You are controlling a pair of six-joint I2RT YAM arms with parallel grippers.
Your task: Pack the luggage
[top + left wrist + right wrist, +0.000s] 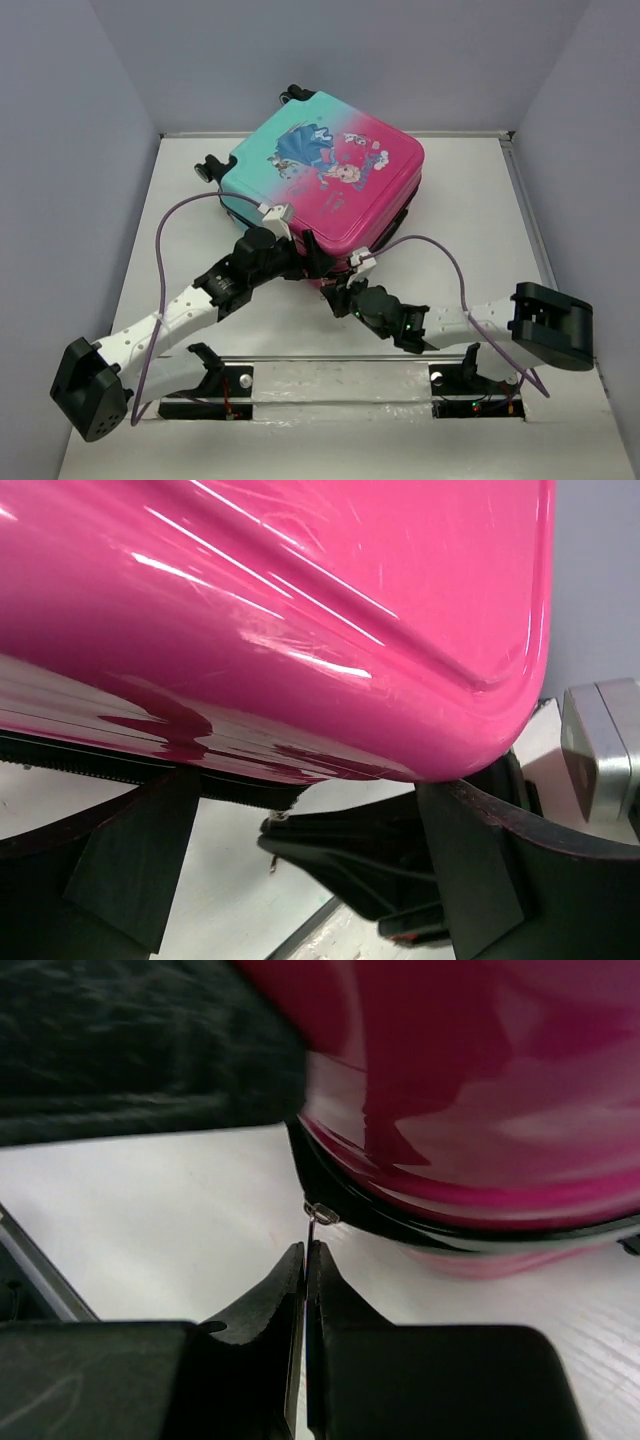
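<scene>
The luggage [330, 170] lies flat and closed on the white table, pink near me and teal at the far left, with the cartoon print facing up. My left gripper [308, 255] is open, its fingers straddling the near pink corner [280, 610] above the black zipper band [100, 765]. My right gripper [340, 287] sits just right of it at the same corner. In the right wrist view its jaws [306, 1252] are shut on the thin metal zipper pull [314, 1222], which hangs from the band under the pink shell [480, 1110].
Grey walls enclose the table [470, 210] on three sides. Purple cables [160, 250] loop from both wrists. A metal strip [340, 375] with the arm bases runs along the near edge. The luggage's black wheels [208, 168] point to the far left.
</scene>
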